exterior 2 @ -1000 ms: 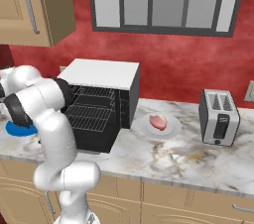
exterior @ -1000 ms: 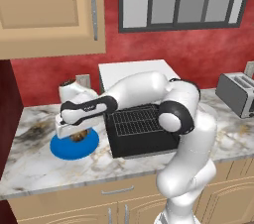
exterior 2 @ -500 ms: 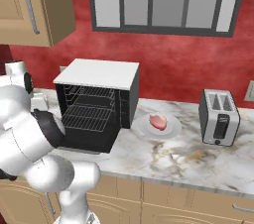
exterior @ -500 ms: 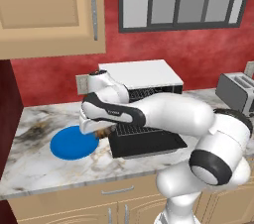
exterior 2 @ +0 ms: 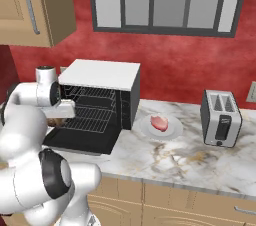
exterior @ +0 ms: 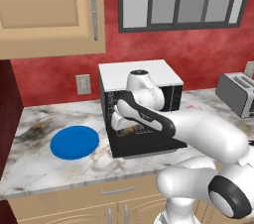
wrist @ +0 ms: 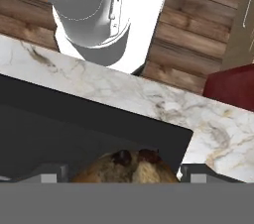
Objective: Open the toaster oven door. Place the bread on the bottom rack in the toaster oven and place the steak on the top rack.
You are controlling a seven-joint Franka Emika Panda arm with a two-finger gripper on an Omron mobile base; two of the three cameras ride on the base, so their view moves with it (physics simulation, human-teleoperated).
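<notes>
The toaster oven [exterior 2: 100, 101] stands toward the back of the counter [exterior 2: 200, 155] against the red wall, and the toaster oven door [exterior 2: 82, 141] is already dropped flat toward the counter's front edge, so the step in hand looks to be loading the bread [wrist: 126, 168] onto the bottom rack [exterior 2: 90, 119]. The gripper [exterior: 124, 121] hangs just in front of the oven mouth, above the lowered door, with its jaws spread wide around the brown loaf; the hand view shows the bread sitting between the two fingertips [wrist: 49, 176], so it is judged to be carried rather than let go. To finish well, the arm should likely travel straight in over the door, keeping the loaf low enough to pass under the top rack [exterior 2: 97, 93] yet just above the lower wires, and set it near the middle of that rack rather than at its front lip, where it could tip out onto the door. Release probably ought to come only once the bread rests on the wires, followed by a straight pull-out so the fingers do not snag the rack above. The steak [exterior 2: 159, 122] waits on its white plate [exterior 2: 172, 131] just right of the oven, between it and the silver toaster [exterior 2: 221, 118]. The blue plate [exterior: 74, 141] lies bare near the counter's left end.
</notes>
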